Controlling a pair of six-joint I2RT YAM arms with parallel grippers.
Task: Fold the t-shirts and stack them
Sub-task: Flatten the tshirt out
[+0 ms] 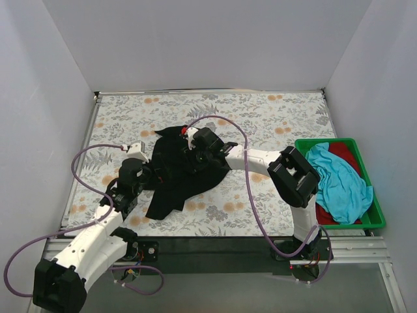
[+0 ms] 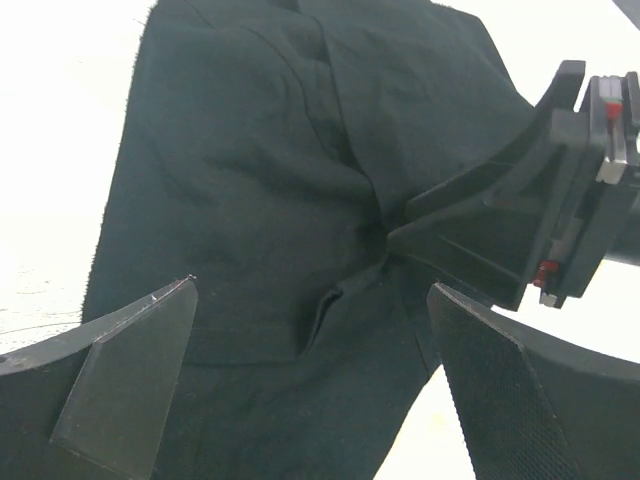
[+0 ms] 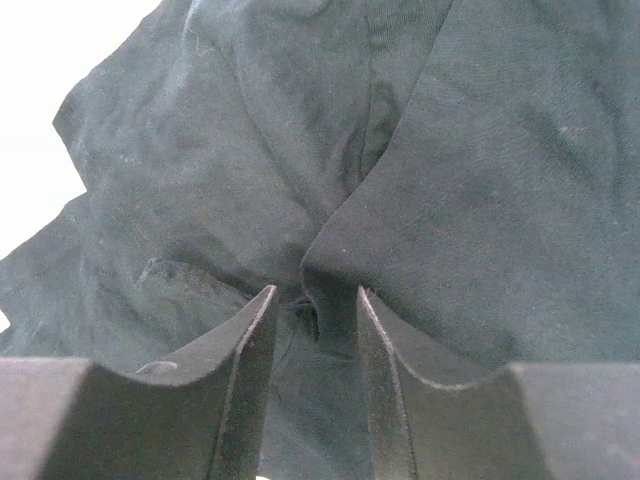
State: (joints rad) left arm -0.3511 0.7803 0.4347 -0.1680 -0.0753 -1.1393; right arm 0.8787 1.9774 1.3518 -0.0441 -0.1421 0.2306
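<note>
The right gripper (image 3: 316, 292) is closing on a bunched fold of the black t-shirt (image 3: 450, 180); the left gripper (image 2: 312, 288) hangs released. I'd have it grasp before lifting.

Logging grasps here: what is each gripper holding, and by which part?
The right gripper holds nothing yet; it is closing on a bunched fold near the middle of the black t-shirt. The left gripper is open over the shirt, holding nothing.

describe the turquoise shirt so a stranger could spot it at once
On the floral-patterned table, find the green plastic tray at the right edge. The crumpled turquoise cloth t-shirt lies on top in it. The red cloth t-shirt sits beneath it, and the large black cloth t-shirt lies mid-table.
</note>
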